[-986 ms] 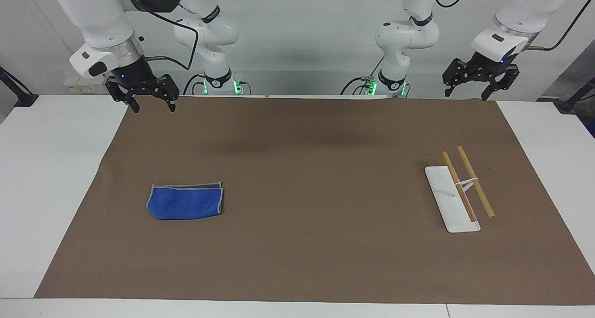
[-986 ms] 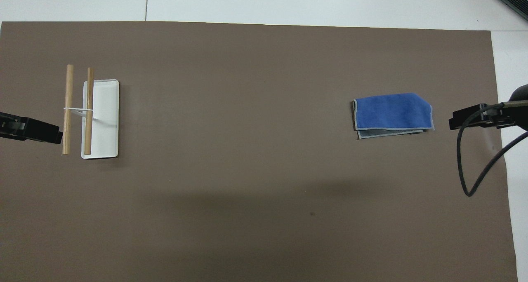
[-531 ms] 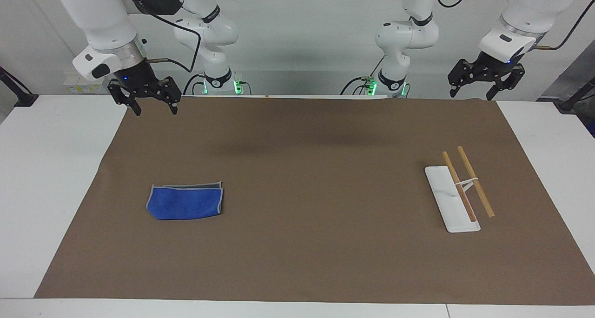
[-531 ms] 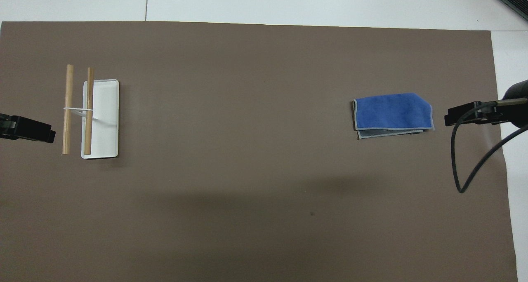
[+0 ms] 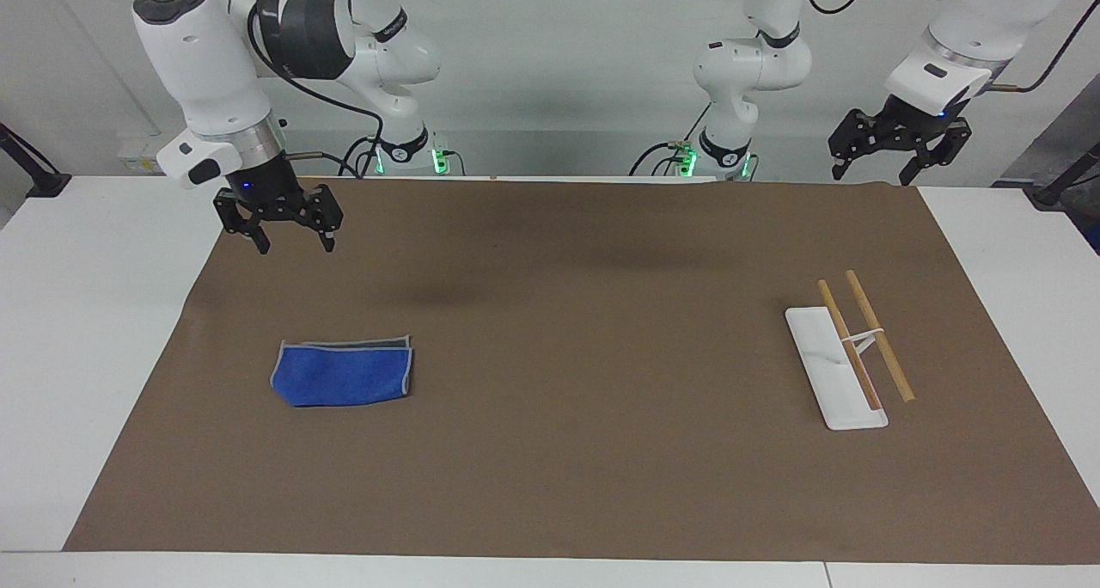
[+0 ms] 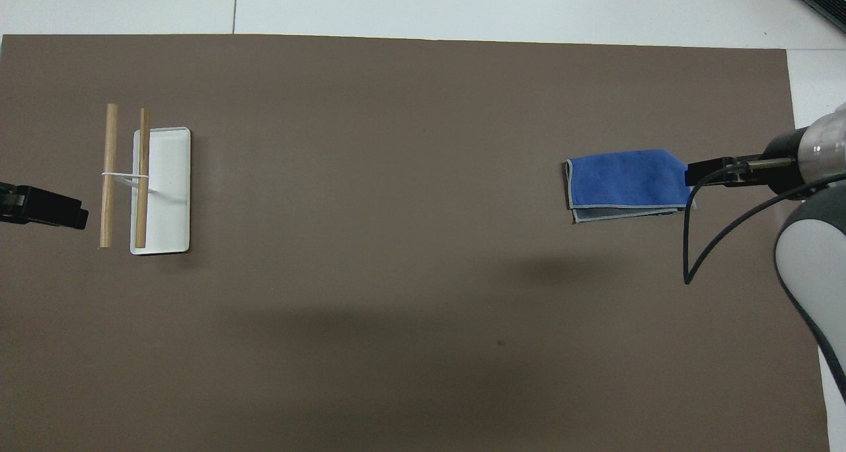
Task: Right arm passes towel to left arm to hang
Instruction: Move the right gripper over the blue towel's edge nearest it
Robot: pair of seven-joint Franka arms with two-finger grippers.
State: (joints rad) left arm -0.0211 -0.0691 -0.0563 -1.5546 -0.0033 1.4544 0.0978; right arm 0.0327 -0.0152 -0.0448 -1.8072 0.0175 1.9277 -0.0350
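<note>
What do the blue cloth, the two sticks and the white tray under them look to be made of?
The towel looks like soft, fluffy fabric with grey stitched edging, likely microfibre. The two rods appear to be plain light wood, matte tan. The tray is smooth and white, maybe plastic or painted metal; the look leaves that open.
</note>
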